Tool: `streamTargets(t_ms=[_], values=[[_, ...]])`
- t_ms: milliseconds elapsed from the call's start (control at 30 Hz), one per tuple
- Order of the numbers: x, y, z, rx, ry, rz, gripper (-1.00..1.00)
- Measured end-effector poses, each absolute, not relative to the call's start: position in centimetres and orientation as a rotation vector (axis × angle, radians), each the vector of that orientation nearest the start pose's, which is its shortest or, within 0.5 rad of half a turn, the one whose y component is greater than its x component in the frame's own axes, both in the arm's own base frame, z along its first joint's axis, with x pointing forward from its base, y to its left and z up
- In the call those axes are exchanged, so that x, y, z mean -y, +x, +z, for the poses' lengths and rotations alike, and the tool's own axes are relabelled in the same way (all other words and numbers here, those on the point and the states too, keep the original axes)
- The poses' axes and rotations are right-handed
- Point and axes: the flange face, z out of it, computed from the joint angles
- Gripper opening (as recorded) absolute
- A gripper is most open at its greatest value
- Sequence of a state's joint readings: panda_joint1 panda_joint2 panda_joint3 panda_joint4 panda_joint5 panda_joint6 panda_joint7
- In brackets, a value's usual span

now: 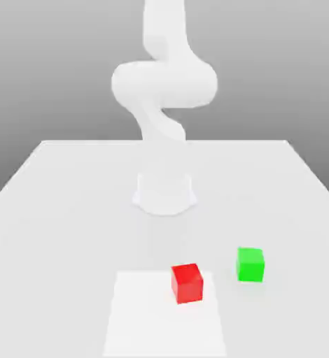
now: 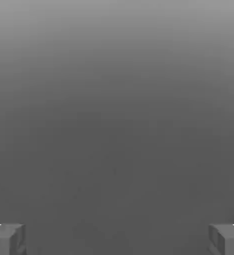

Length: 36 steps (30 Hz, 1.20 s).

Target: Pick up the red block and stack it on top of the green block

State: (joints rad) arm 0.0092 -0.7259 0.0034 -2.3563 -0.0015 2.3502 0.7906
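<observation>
The red block (image 1: 187, 282) sits on the white table (image 1: 69, 210) near the front, on the corner of a lighter square patch. A short gap away, toward the exterior view's right and slightly farther back, rests the green block (image 1: 250, 264). The two blocks do not touch. In the hand view my gripper (image 2: 117, 241) is open, its two grey fingertips (image 2: 7, 239) set wide apart with nothing between them, and only plain grey background lies beyond.
The arm's white base (image 1: 164, 192) stands at the table's middle, behind both blocks, and the arm (image 1: 164, 84) rises from it past the top of the exterior view. A lighter square patch (image 1: 153, 321) marks the table's front.
</observation>
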Motion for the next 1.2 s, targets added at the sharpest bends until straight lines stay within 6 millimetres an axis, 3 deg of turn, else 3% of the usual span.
streamTargets(t_ms=[133,300,433,533,600,800,833,1067,1200], values=[[-1.5,41.8,56.2,-1.015,-2.639,-0.763,0.0],[-2.7,43.4,43.7,-0.988,-2.783,-0.529,0.0],[-3.6,42.0,33.6,-0.955,-2.889,-0.32,0.0],[-4.1,39.2,26.0,-0.921,-2.964,-0.139,0.0],[-4.3,37.1,22.1,-0.898,-3.0,-0.04,0.0],[-4.3,36.3,15.8,-0.892,-3.011,0.0,0.0],[-4.3,36.3,14.9,-0.892,-3.012,0.0,-1.0],[-4.3,36.2,14.7,-0.892,-3.012,0.0,-1.0],[-4.4,36.4,17.8,-0.893,-3.012,0.0,-1.0]])
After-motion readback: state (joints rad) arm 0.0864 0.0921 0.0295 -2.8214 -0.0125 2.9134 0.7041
